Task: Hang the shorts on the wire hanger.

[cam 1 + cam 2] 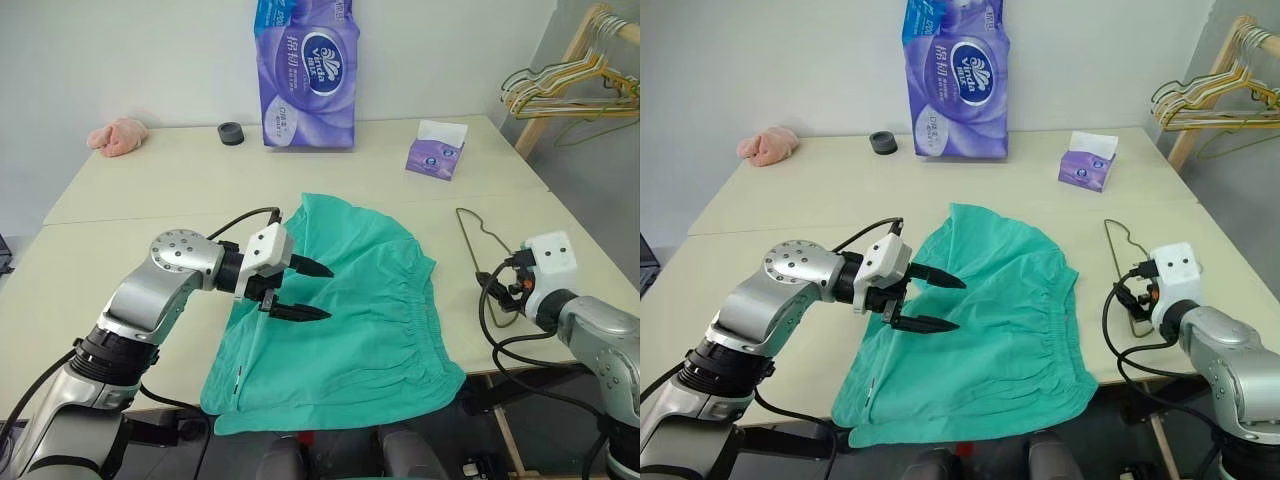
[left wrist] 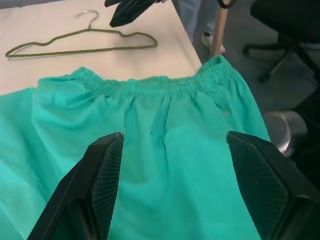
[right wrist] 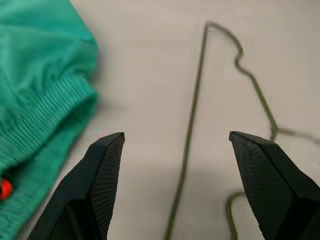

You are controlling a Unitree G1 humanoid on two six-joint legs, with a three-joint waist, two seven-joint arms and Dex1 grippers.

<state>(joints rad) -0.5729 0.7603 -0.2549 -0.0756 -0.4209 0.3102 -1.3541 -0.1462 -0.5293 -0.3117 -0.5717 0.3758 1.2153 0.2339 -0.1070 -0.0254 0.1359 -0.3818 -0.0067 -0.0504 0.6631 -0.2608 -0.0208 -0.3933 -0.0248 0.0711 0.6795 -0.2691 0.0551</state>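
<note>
The teal-green shorts [image 1: 360,330] lie flat near the table's front edge, their gathered waistband [image 2: 150,85] towards the right. My left gripper [image 1: 326,291] hovers over the left part of the shorts and points right, its two black fingers [image 2: 102,175] wide open with nothing between them. The thin olive wire hanger [image 1: 473,238] lies flat on the table just right of the waistband. My right gripper [image 3: 175,136] hangs low over the hanger's wire [image 3: 192,112], open and empty. Its white wrist block [image 1: 550,262] stands to the right of the hanger.
At the back of the table [image 1: 150,200] stand a purple tissue pack [image 1: 308,75], a small tissue box [image 1: 436,150], a black tape roll [image 1: 231,133] and a pink cloth [image 1: 118,136]. A wooden rack with several hangers [image 1: 570,88] stands at the far right.
</note>
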